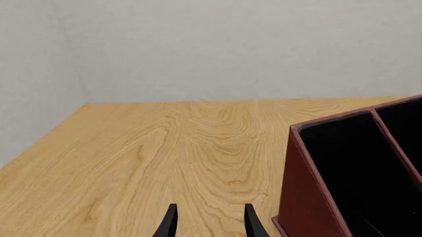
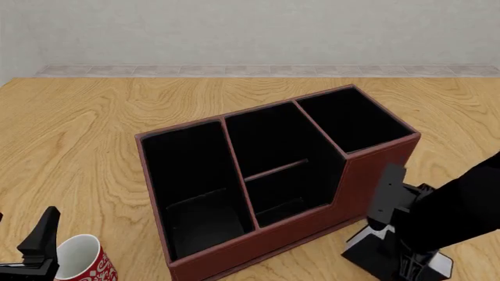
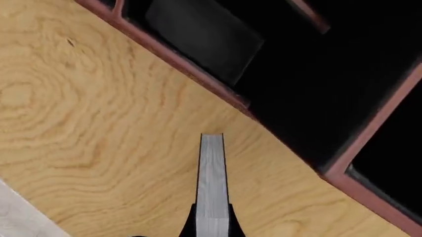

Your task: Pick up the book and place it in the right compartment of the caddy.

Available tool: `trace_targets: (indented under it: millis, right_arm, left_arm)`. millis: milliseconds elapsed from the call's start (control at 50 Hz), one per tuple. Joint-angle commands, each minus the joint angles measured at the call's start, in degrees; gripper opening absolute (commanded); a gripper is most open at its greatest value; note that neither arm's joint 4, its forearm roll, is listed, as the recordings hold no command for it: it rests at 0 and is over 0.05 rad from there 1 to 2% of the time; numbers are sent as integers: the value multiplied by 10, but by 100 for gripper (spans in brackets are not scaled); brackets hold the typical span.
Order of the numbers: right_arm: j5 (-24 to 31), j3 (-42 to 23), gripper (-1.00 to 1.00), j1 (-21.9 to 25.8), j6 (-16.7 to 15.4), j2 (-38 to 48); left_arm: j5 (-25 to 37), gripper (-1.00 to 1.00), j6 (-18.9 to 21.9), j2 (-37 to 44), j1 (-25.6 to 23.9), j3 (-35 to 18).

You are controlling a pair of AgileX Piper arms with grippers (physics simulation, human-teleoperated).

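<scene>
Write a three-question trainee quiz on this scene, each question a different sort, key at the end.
1. True or false: the book already lies in the caddy.
2. Which gripper holds the book? A) left gripper B) right gripper C) neither
3. Fill in: the red-and-white mug stands near the ____ gripper.

Key:
1. False: it is outside, beside the caddy's near wall, over the table.
2. B: its fingers clamp the book, page edges showing between them.
3. Left.
</scene>
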Motion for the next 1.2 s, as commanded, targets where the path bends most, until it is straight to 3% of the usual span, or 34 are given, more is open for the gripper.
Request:
trace_targets:
  millis: [20,180,280,480,640,660,760,860,960,1200]
  right_arm:
    - [79,-27,-100,14,37,-44]
    - [92,-32,-100,-35,2,-67]
    - [92,-32,-100,-30,14,-72]
    - [92,-42,-100,-100,-44,-90]
    - [92,-48,-100,-119,-55,-103]
    - [92,-48,-100,-151,-89,-114]
    - [92,-45,-100,-144,-69,-121]
    - [92,-47,-100,-152,-71,-127]
    - [92,-44,-100,-190,-106,-139]
    - [92,-82,-100,-242,-147,-150]
  left_arm:
    - [2,100,-1,0,0,-1]
    - [1,100,-3,0,-1,0]
    - [2,100,-4,0,-4,0]
    - [2,100,-8,0,-7,-6]
    - [0,100,-11,2,-7,-10]
    - [0,100,-12,2,-7,-11]
    - [2,100,-14,4,-10,-14]
    - [4,100,-16,5,-12,-15]
    - [10,100,-16,3,-14,-20]
    - [7,100,-17,11,-19,-28]
